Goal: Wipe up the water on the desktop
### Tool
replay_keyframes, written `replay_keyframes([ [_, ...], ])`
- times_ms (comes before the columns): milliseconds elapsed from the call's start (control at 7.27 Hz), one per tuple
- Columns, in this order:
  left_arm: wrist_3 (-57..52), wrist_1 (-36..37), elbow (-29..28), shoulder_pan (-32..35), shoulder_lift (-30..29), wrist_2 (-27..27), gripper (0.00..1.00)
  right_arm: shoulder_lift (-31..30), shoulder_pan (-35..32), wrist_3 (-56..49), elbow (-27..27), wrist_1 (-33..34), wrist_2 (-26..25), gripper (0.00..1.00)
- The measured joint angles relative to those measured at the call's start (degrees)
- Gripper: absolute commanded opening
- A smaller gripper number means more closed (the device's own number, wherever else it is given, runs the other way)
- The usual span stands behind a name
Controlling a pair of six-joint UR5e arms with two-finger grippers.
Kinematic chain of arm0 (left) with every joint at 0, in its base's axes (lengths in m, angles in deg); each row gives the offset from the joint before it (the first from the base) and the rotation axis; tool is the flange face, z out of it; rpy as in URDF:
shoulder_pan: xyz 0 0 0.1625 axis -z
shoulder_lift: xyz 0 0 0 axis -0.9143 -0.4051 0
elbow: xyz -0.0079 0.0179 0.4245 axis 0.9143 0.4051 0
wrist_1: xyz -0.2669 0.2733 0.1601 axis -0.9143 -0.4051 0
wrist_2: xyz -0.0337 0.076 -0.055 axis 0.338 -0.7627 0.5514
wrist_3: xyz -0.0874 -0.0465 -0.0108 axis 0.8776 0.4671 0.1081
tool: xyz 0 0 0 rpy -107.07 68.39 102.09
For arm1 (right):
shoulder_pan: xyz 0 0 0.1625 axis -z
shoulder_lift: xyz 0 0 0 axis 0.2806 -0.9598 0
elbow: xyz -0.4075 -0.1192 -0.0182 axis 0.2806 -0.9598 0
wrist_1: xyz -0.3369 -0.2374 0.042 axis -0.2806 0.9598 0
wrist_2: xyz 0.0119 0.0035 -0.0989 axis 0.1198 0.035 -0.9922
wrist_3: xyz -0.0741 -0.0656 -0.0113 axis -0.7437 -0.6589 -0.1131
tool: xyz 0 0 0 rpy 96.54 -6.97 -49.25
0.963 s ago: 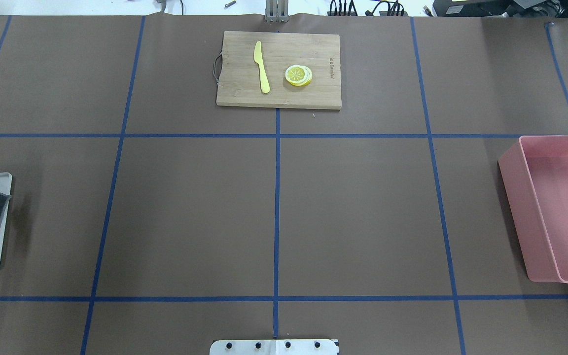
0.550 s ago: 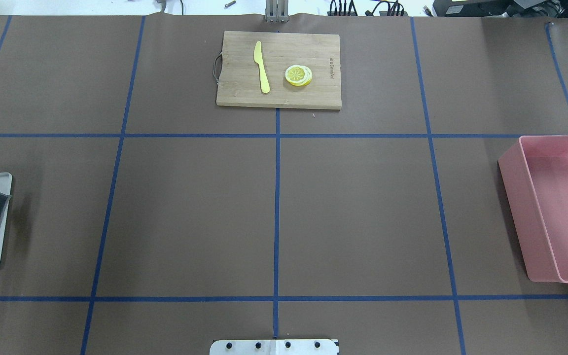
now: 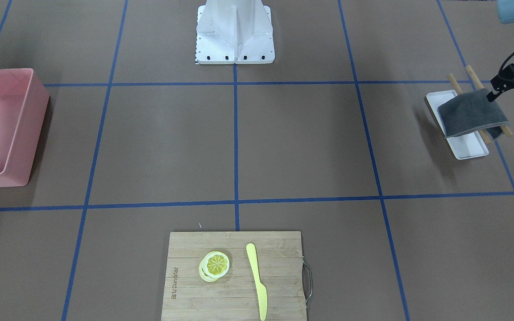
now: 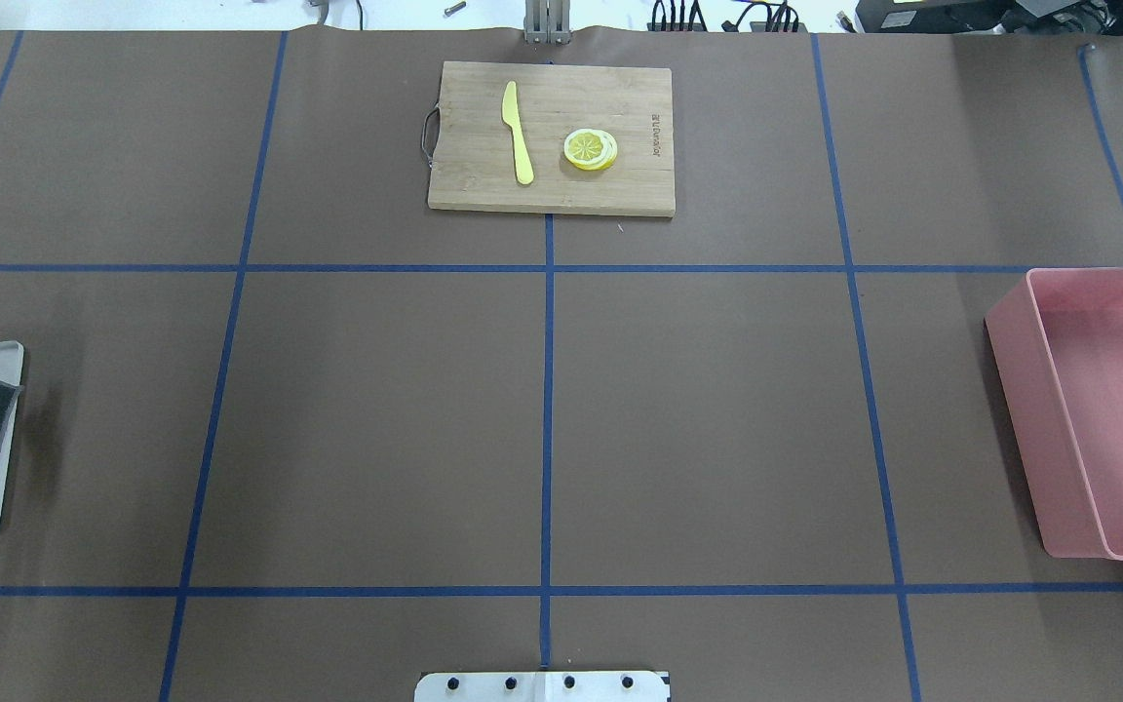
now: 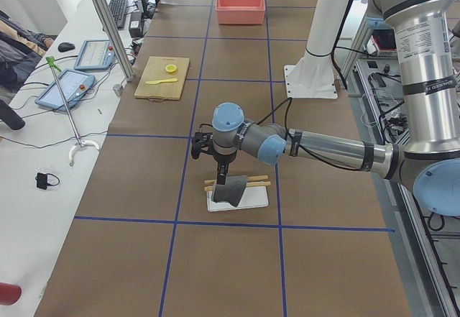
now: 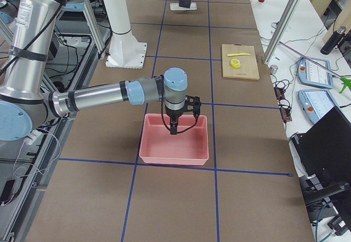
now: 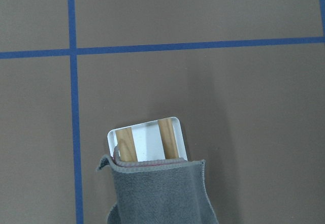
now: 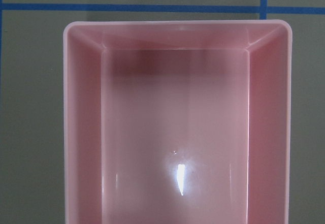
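Observation:
The brown desktop (image 4: 376,419) with blue tape lines shows no water that I can make out. A grey cloth (image 3: 471,113) hangs over a white tray (image 3: 466,147) with two wooden sticks (image 3: 453,82) at the robot's left end. My left gripper (image 3: 493,94) is at the cloth's upper corner and is open; the cloth droops below it in the exterior left view (image 5: 231,190). My right gripper (image 6: 173,129) hovers over the pink bin (image 6: 170,157); I cannot tell whether it is open or shut.
A bamboo cutting board (image 4: 484,185) at the far middle carries a yellow knife (image 4: 519,136) and lemon slices (image 4: 589,148). The pink bin (image 4: 1020,390) stands at the right edge. The robot's base plate (image 4: 542,685) is at the near edge.
The grey cloth has not moved at the left edge of the overhead view. Nothing else there has moved either.

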Motion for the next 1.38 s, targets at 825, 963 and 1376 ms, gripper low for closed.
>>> replay_keyframes([
  [825, 1.2, -1.1, -3.8, -0.8, 1.1, -0.3, 0.66, 0.6, 1.3, 0.0, -0.1, -0.2, -0.1, 1.0],
  [963, 1.2, -1.1, -3.9, -0.8, 1.0, -0.3, 0.66, 0.7, 1.3, 0.1, -0.1, -0.2, -0.1, 1.0],
  [1376, 1.3, -1.0, -4.7, -1.0, 0.4, -0.3, 0.66, 0.7, 1.3, 0.2, -0.2, -0.2, -0.2, 1.0],
])
